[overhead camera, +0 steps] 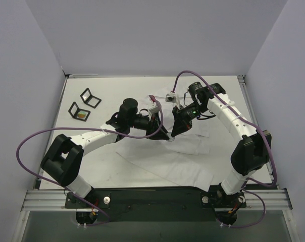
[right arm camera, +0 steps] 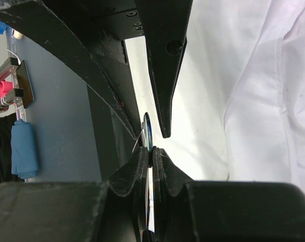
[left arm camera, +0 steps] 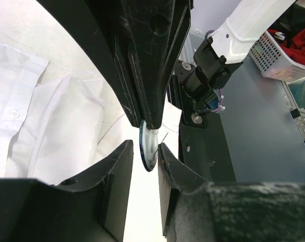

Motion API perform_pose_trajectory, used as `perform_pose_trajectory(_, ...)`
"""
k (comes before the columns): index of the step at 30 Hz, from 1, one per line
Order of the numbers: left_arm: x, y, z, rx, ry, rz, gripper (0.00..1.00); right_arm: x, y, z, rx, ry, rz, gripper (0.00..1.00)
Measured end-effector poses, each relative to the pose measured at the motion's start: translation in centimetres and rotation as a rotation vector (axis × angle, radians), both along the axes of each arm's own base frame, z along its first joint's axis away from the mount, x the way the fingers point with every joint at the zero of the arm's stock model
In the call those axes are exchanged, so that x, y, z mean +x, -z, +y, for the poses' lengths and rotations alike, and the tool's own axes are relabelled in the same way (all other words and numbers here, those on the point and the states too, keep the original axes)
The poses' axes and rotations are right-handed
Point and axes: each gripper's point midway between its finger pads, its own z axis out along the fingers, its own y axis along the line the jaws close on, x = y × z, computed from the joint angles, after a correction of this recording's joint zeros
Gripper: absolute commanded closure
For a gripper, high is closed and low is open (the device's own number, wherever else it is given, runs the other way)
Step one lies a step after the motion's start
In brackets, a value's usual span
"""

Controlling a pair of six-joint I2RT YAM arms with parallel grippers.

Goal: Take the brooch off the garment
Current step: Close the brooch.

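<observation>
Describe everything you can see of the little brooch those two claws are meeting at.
The brooch shows edge-on in the wrist views: a small round disc with a dark blue rim and a pale, glossy face, held about flat over the white garment. In the right wrist view a thin metal pin sticks out beside it. The right gripper is shut on its edge, and the left gripper stands open with a finger on either side. Its front design cannot be seen.

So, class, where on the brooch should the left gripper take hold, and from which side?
Take the brooch across its two flat faces, coming edge-on from opposite the right gripper. The thin disc lies about flat between the fingers of the left gripper, faces toward them.
</observation>
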Motion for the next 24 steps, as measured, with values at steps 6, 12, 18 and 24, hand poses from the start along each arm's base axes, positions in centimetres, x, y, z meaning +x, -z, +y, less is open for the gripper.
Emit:
perform_pose_trajectory(6, -0.04, 0.08, -0.09, 0.010, 0.000, -0.002, 0.64, -0.03, 0.13, 0.00, -0.009, -0.004, -0.005, 1.00)
perform_pose_trajectory(12, 0.15, 0.12, -0.14, 0.015, -0.009, -0.006, 0.64, 0.07, 0.17, 0.00, -0.011, -0.003, -0.010, 1.00)
perform_pose_trajectory(18, 0.08, 0.24, -0.19, 0.021, -0.010, -0.002, 0.64, 0.15, 0.25, -0.04, -0.015, -0.003, -0.015, 1.00)
perform_pose_trajectory(24, 0.09, 0.28, -0.42, 0.022, -0.006, -0.001, 0.64, 0.16, 0.33, -0.09, -0.022, -0.003, -0.018, 1.00)
